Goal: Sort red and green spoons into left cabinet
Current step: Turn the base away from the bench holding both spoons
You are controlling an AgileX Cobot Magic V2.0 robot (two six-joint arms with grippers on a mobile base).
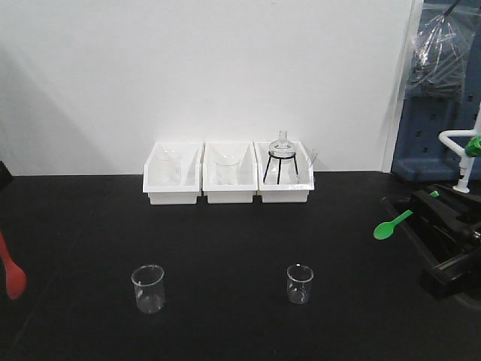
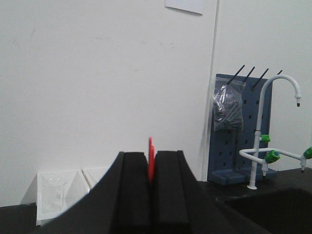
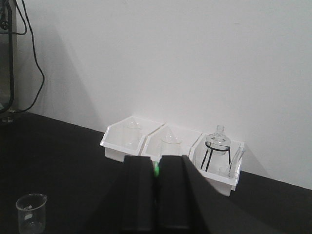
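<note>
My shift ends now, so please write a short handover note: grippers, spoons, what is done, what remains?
The left gripper is shut on the red spoon, far left in the front view.
The right gripper is shut on the green spoon, far right there.
The left cabinet shows only in part, in the right wrist view.
Done: both spoons gripped.
Left: carry both to the cabinet and release them.
</note>
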